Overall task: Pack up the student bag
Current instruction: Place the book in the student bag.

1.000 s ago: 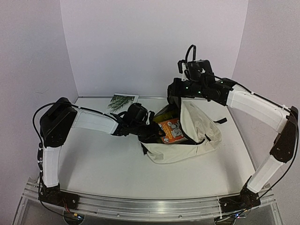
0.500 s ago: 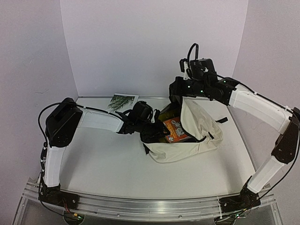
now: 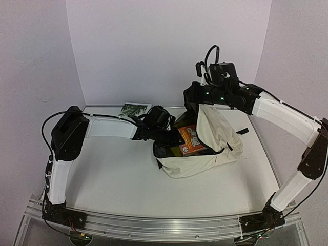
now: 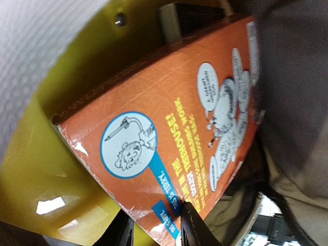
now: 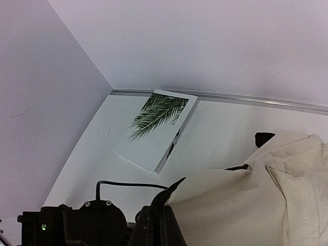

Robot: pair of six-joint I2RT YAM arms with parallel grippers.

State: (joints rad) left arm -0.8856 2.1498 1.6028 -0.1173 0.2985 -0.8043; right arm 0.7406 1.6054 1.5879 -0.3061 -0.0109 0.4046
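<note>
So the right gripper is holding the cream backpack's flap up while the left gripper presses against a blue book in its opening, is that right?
Not quite. The book is orange, not blue, as the left wrist view shows plainly. The rest stands: the right gripper holds the cream backpack by its flap, lifted, while the left gripper presses against the book in its opening.

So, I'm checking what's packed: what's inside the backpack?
In the open backpack, an orange book lies against a yellow item. Anything deeper is hidden by them and the fabric.
</note>
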